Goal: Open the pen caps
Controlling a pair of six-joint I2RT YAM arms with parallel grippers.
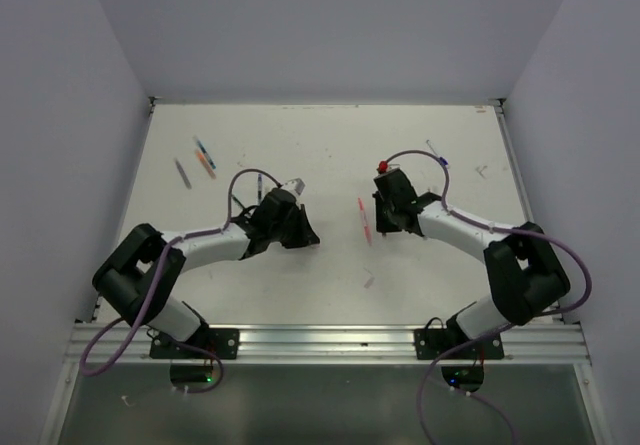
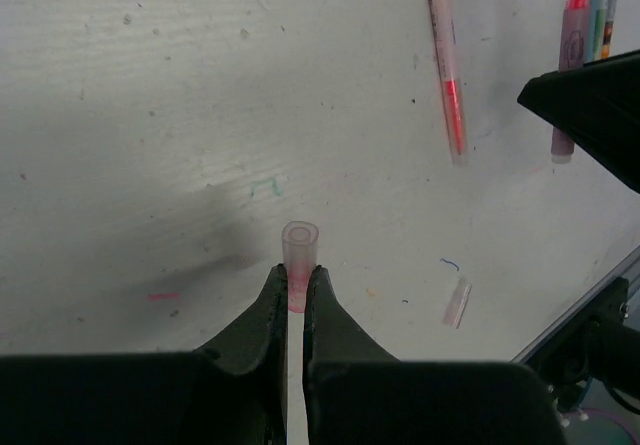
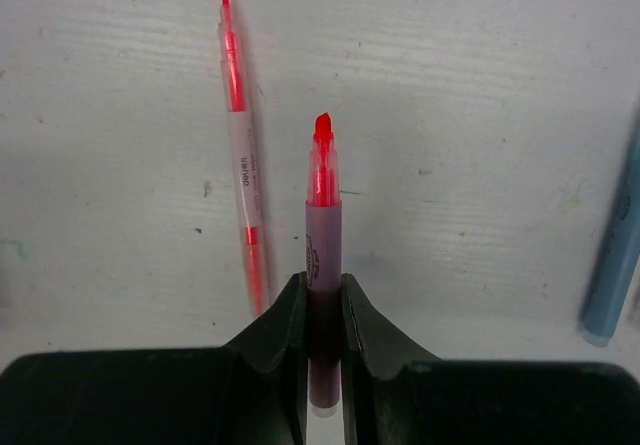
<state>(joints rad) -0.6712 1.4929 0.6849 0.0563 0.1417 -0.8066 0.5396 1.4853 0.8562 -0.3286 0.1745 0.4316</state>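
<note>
Now the left gripper (image 2: pixel 297 283) is clamped on a pale pink cap (image 2: pixel 300 250), whose open end points away from the fingers. The right gripper (image 3: pixel 323 290) pinches a red-tipped pen (image 3: pixel 322 215) with its tip bared. A second red pen (image 3: pixel 240 165) lies uncapped on the table (image 3: pixel 480 115) just beside it.

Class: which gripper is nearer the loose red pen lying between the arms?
Right. The right gripper, holding a red marker, is just beside the loose red pen; the left gripper, holding a cap, sits farther off.
</note>
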